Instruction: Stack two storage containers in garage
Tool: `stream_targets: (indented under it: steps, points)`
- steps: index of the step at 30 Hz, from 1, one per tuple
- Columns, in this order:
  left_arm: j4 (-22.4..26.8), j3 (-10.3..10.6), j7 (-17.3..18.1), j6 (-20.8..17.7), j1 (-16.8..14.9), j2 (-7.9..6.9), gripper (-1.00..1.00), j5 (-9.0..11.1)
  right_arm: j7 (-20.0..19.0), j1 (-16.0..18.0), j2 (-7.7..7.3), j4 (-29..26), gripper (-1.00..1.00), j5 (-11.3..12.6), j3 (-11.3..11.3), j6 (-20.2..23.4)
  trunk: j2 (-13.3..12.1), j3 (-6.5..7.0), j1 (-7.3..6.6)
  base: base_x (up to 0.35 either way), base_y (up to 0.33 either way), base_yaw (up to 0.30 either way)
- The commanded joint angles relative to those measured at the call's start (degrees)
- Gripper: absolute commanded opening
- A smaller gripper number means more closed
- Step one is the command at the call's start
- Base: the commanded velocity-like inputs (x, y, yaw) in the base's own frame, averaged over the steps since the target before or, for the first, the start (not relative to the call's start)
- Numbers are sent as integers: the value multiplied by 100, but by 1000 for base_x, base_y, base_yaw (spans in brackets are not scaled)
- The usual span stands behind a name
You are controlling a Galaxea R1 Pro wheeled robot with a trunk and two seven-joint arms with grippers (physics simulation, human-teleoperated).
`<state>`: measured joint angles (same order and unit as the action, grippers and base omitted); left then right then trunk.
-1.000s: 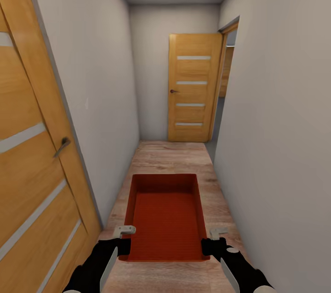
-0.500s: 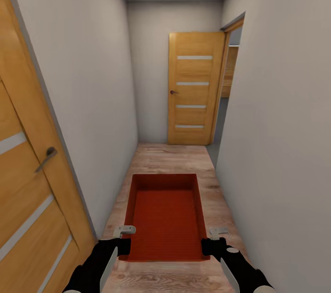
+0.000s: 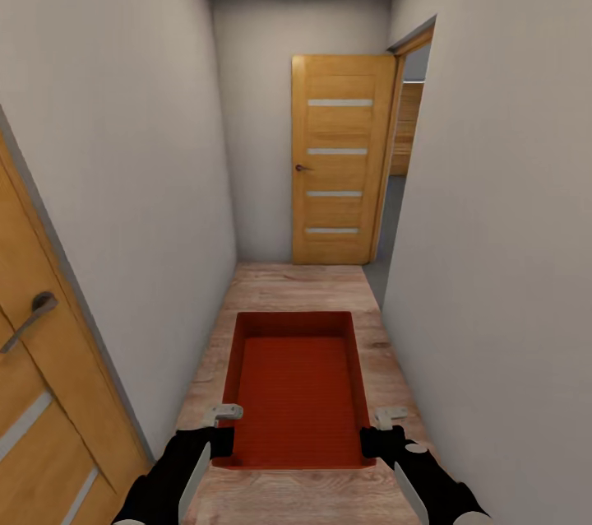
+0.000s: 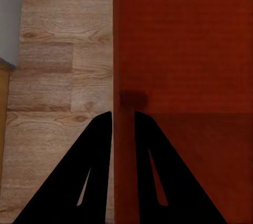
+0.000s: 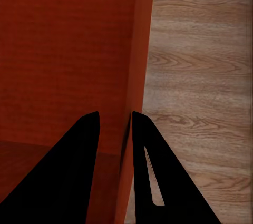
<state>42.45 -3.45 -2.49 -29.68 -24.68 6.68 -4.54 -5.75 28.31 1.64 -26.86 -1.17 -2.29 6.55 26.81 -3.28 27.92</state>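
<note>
One red-orange storage container (image 3: 296, 393) hangs level in front of me over the light wood planks, held by its two side walls. My left gripper (image 3: 223, 427) is shut on the left wall (image 4: 124, 76), with one finger inside and one outside. My right gripper (image 3: 377, 429) is shut on the right wall (image 5: 138, 50) in the same way. In the wrist views the left gripper (image 4: 123, 114) and the right gripper (image 5: 115, 114) each pinch a thin wall. The bin is empty, and its ribbed bottom (image 5: 63, 45) shows. The second container is out of view.
I am in a narrow hallway with pale walls close on both sides and a wood-plank floor (image 3: 300, 286). A wooden door (image 3: 339, 159) stands open at the far end beside a doorway (image 3: 401, 179) on the right with grey floor beyond. Another wooden door (image 3: 41, 410) is close at my left.
The view has advanced down the hallway: the near left door has slid further out of frame and the far door looks closer. The container and both grippers keep their hold.
</note>
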Motion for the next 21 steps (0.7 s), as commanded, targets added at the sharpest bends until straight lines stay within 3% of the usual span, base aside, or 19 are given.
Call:
stream_targets:
  steps: [1, 21]
  points:
    - [62, -16, -121, -39, -8, -26, -100, -264, -14, -1, -5, 5, -100, -83, -131, 39, 12, -12, 6, 327, 0, -45]
    - [62, -17, -121, -40, -4, -26, -100, -261, -14, -1, -5, 5, -100, -80, -131, 39, 12, -12, 6, 327, 0, 36]
